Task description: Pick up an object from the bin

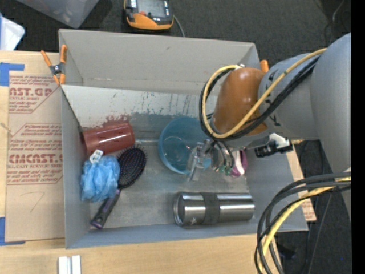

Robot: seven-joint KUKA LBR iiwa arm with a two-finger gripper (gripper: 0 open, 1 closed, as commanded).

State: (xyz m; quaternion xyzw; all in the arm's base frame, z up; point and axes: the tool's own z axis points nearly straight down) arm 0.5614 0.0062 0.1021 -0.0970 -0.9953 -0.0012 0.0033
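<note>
Over the near rim of the blue bowl point(173, 147), in the middle of the bin point(154, 96), hung my jaws, its hollow just beyond them away from my arm; how wide they stood I could not tell.

Cup point(108, 138) red, bowl point(174, 147) teal, pouf point(99, 178) blue, flask point(214, 208) silver — hairbrush point(131, 165) black, purple handle point(103, 212).

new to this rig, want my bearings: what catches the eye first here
The gripper hangs at the right rim of a blue bowl in the middle of the bin. A steel flask lies on its side along the near wall; a red cup, blue bath sponge and black hairbrush cluster at left.
</note>
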